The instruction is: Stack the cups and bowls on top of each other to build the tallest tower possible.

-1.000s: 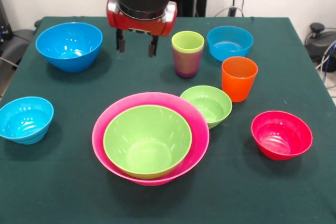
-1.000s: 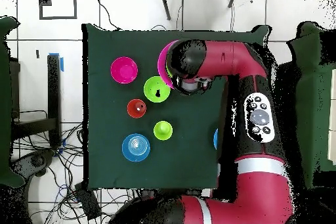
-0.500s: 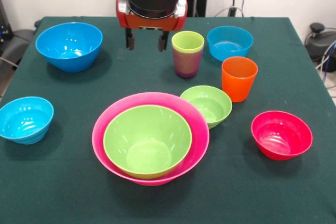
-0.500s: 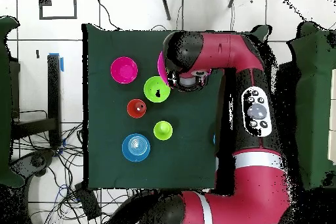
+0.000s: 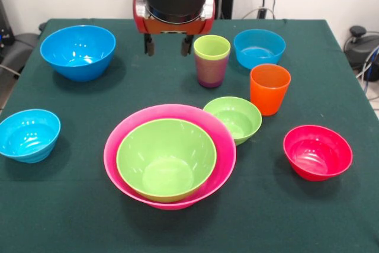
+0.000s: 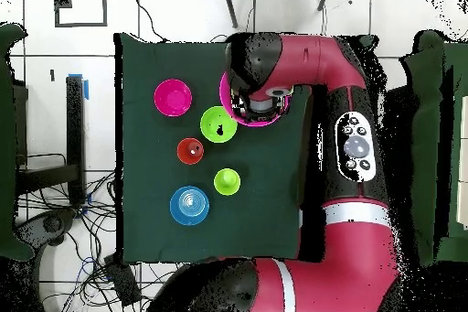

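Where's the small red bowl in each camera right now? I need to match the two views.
Front view: the small red bowl sits on the table at the picture's lower right, apart from the others.
Overhead view: it shows as the pink-red round at the upper left of the table.
Shared landmark: the small green bowl lies between it and the huge pink bowl in both views.

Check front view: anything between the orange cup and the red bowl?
Nothing. In the front view, only bare green tablecloth lies between the orange cup and the red bowl; they stand apart.
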Available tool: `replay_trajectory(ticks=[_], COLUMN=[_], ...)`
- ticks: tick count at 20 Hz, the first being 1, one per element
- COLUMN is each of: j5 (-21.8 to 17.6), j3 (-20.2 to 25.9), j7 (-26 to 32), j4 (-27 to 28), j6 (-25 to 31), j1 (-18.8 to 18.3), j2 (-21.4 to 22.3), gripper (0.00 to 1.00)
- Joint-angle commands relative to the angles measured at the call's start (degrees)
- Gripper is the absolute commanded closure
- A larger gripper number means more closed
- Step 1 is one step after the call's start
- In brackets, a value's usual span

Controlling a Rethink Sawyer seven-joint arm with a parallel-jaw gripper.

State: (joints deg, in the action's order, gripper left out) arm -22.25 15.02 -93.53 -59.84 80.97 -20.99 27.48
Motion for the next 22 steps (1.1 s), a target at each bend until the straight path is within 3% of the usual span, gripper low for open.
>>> replay_trajectory(ticks=[1,8,16,22], j5=[-7.05,-9.52,-12.57,-12.91], j3=[5.93,9.44,9.50,10.12], j7=[23.21,34.29,38.49,44.23], j4=[7.36,9.46,16.25,16.70], j6=[7.99,9.47,16.75,18.13], j1=[1.17,1.13,3.15,3.61], j2=[-4.03,-5.52,-7.06,-7.30], gripper=[0.00,0.00,0.00,0.00])
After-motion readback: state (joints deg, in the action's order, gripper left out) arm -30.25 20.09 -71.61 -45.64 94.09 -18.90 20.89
